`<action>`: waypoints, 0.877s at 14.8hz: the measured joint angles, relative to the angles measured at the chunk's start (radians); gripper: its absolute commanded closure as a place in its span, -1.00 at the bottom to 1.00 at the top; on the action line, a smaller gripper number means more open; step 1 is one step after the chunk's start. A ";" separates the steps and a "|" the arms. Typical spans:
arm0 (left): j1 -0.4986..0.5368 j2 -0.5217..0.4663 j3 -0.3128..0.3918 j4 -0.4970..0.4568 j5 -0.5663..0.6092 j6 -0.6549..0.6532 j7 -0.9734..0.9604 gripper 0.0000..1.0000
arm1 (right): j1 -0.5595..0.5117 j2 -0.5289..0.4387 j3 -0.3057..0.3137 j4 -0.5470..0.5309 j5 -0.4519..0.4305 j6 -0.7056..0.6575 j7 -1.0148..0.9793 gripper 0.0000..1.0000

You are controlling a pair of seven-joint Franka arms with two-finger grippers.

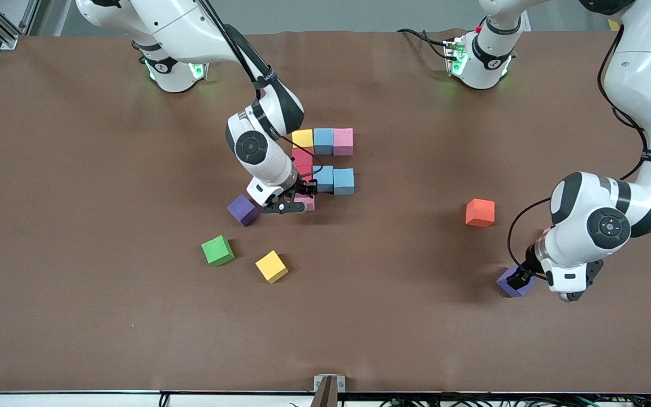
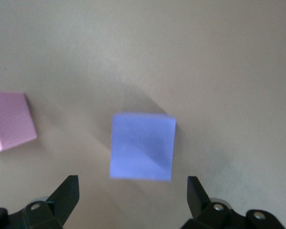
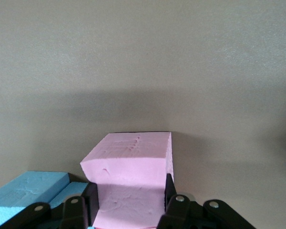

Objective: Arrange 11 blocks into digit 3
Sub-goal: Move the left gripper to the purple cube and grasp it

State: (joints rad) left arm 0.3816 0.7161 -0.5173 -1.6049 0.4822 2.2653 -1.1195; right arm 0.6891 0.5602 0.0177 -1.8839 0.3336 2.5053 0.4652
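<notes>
While no lettering reads clearly on my screens, nearest me the left gripper (image 1: 520,278) hangs wide open over a purple cube (image 1: 513,282). Farther up lie a yellow cube (image 1: 271,266), green cube (image 1: 217,250) and orange cube (image 1: 480,212). The right gripper (image 1: 302,199) clamps a pink cube (image 3: 129,183) at the unfinished digit (image 1: 325,161), another purple cube (image 1: 242,210) beside it.

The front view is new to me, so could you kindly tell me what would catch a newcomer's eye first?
The half-built figure of coloured cubes at mid-table draws the eye first, with the right gripper closed on a pink cube at its end nearer the front camera. Next is the left gripper, open over a lone purple cube toward the left arm's end of the table. The orange cube and green cube lie loose.
</notes>
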 measured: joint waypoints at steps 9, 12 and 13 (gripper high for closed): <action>-0.003 0.052 0.032 0.011 0.030 0.095 0.020 -1.00 | 0.000 0.000 -0.001 -0.003 0.000 0.000 -0.003 0.96; -0.004 0.062 0.034 0.021 0.046 0.095 0.025 -1.00 | 0.000 0.001 -0.001 -0.010 0.000 0.009 -0.004 0.95; -0.005 0.067 0.034 0.024 0.046 0.095 0.033 -1.00 | 0.000 0.001 -0.001 -0.011 0.000 0.011 -0.004 0.94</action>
State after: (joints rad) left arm 0.3763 0.7836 -0.4833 -1.5806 0.5279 2.3608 -1.0867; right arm 0.6888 0.5609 0.0170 -1.8954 0.3336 2.5162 0.4612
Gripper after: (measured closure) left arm 0.000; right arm 0.445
